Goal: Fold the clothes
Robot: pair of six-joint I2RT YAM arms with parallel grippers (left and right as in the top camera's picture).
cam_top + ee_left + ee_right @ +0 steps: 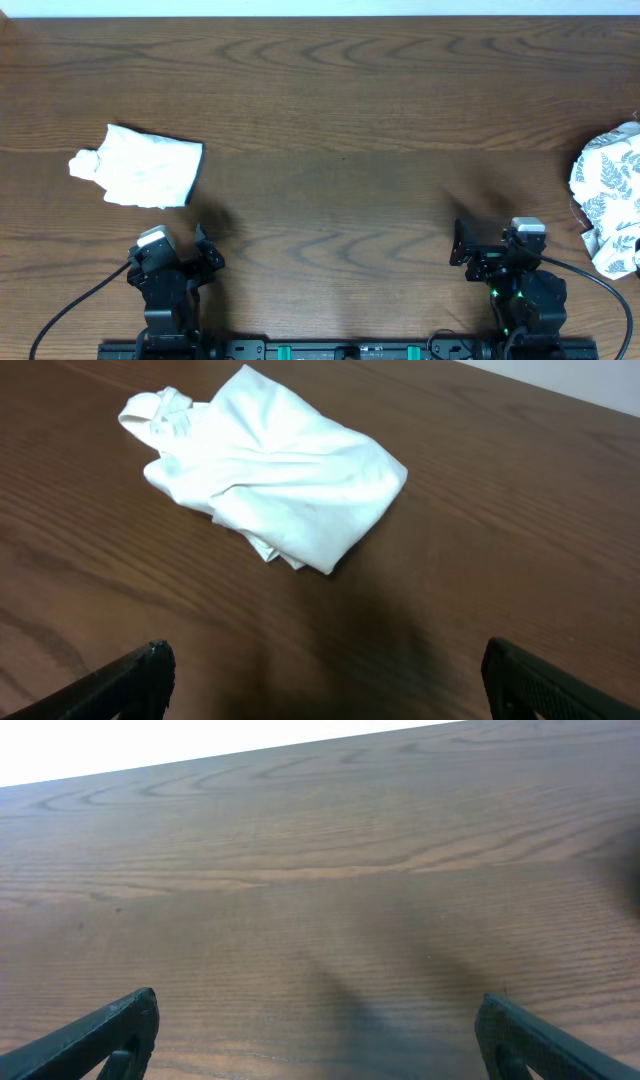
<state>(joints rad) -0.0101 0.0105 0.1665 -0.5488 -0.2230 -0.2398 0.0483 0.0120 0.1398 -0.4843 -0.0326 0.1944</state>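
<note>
A plain white garment (140, 167) lies folded into a rough rectangle at the left of the table; the left wrist view shows it (270, 470) ahead of the fingers. A cream-white garment printed with grey-green fern leaves (610, 195) is bunched at the right edge, partly cut off. My left gripper (205, 250) hovers near the front edge, below and right of the white garment, open and holding nothing (325, 670). Open too is my right gripper (460, 245), at the front right, with only bare wood between its fingers (320, 1025). No black garment is in view.
The wooden table (340, 130) spans the whole view, with a pale wall strip along its far edge. The arm bases and cables sit along the front edge.
</note>
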